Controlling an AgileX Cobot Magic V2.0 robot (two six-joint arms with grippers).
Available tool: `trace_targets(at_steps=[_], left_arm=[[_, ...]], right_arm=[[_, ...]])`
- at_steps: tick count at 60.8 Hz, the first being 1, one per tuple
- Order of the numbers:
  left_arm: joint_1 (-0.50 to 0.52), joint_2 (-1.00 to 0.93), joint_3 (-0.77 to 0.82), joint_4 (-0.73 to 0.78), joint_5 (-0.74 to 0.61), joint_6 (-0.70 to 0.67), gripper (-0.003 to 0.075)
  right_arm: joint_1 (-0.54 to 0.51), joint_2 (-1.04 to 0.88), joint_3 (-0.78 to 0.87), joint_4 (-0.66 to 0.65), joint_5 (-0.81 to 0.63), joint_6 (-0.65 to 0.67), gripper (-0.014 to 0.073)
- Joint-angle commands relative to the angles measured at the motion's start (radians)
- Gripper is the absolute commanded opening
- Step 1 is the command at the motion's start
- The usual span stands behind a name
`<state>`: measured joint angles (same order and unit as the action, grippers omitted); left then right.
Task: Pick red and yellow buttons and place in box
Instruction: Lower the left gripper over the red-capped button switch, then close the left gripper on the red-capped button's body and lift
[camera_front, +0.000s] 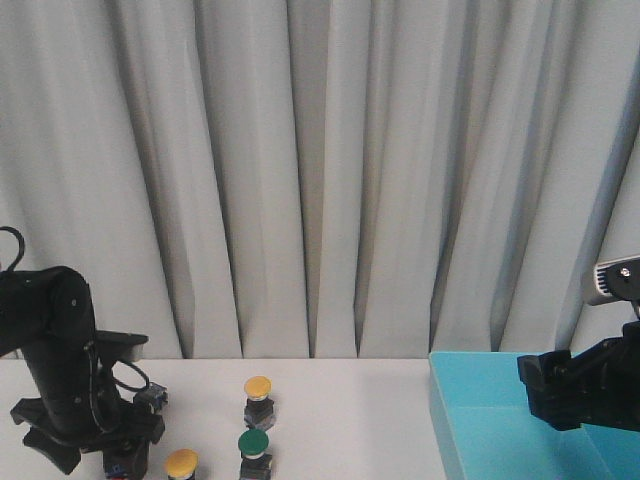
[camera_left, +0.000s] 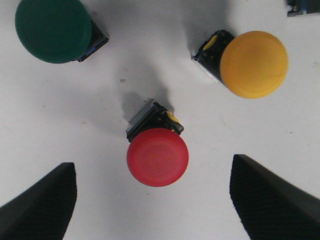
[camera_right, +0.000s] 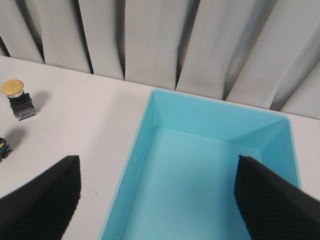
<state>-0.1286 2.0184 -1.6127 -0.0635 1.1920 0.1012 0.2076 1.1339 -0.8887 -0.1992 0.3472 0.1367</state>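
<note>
- Left tool (camera_left: 152, 200) is hanging right over the red button (camera_left: 157, 156), fingers spread wide with the button sitting in the gap between them, touching neither. My read is that's the line-up for a straight drop and squeeze on the cap.
- The red button stands cap-up on the white table (camera_left: 150, 65), black body underneath, so the cap or the body just below it is the obvious thing to pinch.
- Close neighbours: a yellow button (camera_left: 254, 64) on one side and a green button (camera_left: 53, 30) on the other. Both are near but apart from the red one. The spread fingers look like they'd clear them, but it's the thing I'd watch on the way down.
- In the front view there's another yellow button (camera_front: 258, 387) further back on the table, near the curtain (camera_front: 320, 170). That one needs picking too; the green one stays.
- Right tool (camera_right: 157, 200) is parked above the blue box (camera_right: 150, 120), fingers spread, holding nothing.
- The box interior looks bare as far as I can see, no buttons in it, so I'd say the job has barely started.
</note>
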Motion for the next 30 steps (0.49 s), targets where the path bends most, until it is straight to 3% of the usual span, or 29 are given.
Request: trace_targets(at_steps=[1,30], left_arm=[[-0.005,-0.04,-0.019,0.0,-0.005,-0.007,0.0587],[-0.005,0.03,-0.019,0.0,-0.008,-0.007,0.0587]], right_arm=[[0.001,-0.017,-0.036,-0.014,-0.063,0.002,0.0595],[0.001,-0.017,-0.036,-0.014,-0.06,0.0,0.0593]])
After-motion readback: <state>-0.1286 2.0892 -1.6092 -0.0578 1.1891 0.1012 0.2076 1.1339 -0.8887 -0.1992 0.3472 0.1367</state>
